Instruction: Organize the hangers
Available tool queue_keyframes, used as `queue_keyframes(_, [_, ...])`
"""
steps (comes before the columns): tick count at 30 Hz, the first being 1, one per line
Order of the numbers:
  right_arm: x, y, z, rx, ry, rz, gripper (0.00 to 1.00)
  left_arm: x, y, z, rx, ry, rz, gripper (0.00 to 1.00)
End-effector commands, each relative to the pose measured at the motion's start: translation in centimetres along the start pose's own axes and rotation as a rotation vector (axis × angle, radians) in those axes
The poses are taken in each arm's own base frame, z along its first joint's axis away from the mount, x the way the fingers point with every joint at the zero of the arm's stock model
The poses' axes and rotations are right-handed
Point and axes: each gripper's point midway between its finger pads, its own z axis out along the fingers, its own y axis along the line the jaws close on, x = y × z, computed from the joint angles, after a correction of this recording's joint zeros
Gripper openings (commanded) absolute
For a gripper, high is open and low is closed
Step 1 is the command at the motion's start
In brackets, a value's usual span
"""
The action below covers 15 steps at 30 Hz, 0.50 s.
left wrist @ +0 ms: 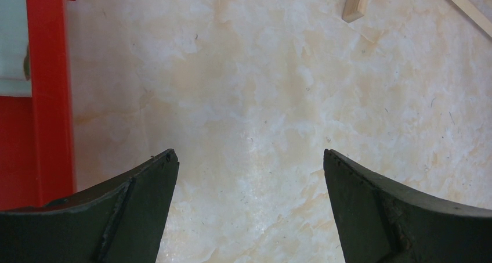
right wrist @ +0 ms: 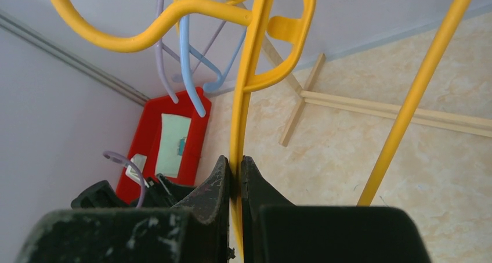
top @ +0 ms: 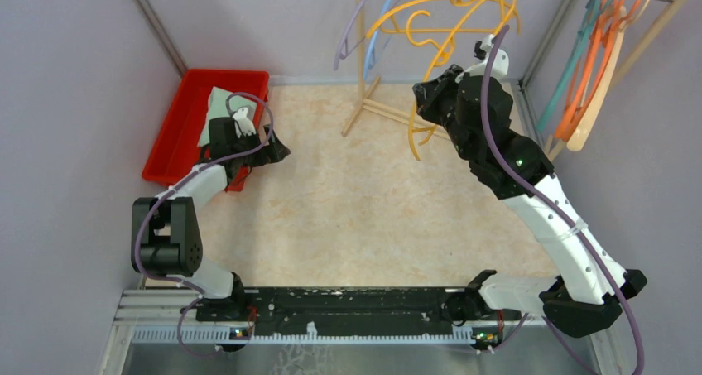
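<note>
A yellow hanger point(right wrist: 246, 100) runs up between the fingers of my right gripper point(right wrist: 235, 161), which is shut on its thin arm. From above, that gripper point(top: 430, 93) is raised beside the wooden rack point(top: 364, 60), and the yellow hanger point(top: 411, 139) curves down below it. On that rack hang another yellow hanger point(top: 397, 15), a light blue one point(top: 385, 19) and a lavender one point(top: 352, 27). Teal point(top: 571, 69), orange point(top: 592, 69) and beige point(top: 604, 93) hangers hang at the far right. My left gripper point(left wrist: 249, 155) is open over bare table, with nothing between its fingers.
A red bin point(top: 178, 135) holding a pale sheet stands at the back left, right beside my left gripper point(top: 280, 151). The wooden rack's feet point(top: 389, 110) lie on the table at the back centre. Walls close in on both sides.
</note>
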Motion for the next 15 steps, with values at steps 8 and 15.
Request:
queue_keyframes(8, [-2.7,-1.5,1.9,-0.06,-0.016,0.133,0.0,-0.8,-0.3,-0.3,0.008,-0.031,-0.01,1.0])
queue_keyframes(15, [-5.7,-4.6,3.1,-0.086,-0.064,0.166,0.0,-0.8,-0.2,-0.5,-0.002,-0.035,-0.001,1.0])
